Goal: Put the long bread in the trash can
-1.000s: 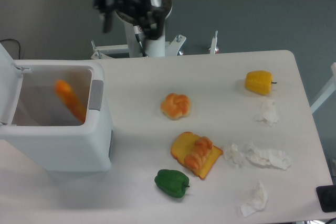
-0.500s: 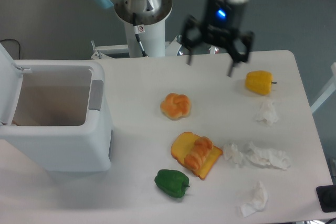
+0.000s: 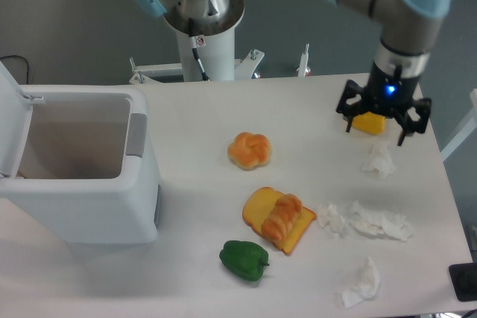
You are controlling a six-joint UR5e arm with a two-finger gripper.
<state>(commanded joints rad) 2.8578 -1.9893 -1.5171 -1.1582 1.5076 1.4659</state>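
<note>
The trash can [image 3: 89,210] stands at the table's left with its lid [image 3: 9,121] swung open. I see only pale inner walls through its mouth. The long bread is out of view. My gripper [image 3: 378,129] hangs far off at the right side of the table, open, with nothing between its fingers. It hovers high in front of a yellow pepper [image 3: 369,123] that shows partly between the fingers.
A round knotted bun [image 3: 250,150] lies mid-table. A croissant on a yellow slice [image 3: 279,219] and a green pepper [image 3: 244,260] sit nearer the front. Crumpled white tissues [image 3: 380,223] lie scattered at the right. The robot base [image 3: 203,16] stands behind the table.
The orange loaf seen dropping into the bin a second ago no longer shows. My gripper has swung from above the bin across the table to the yellow pepper at the right.
</note>
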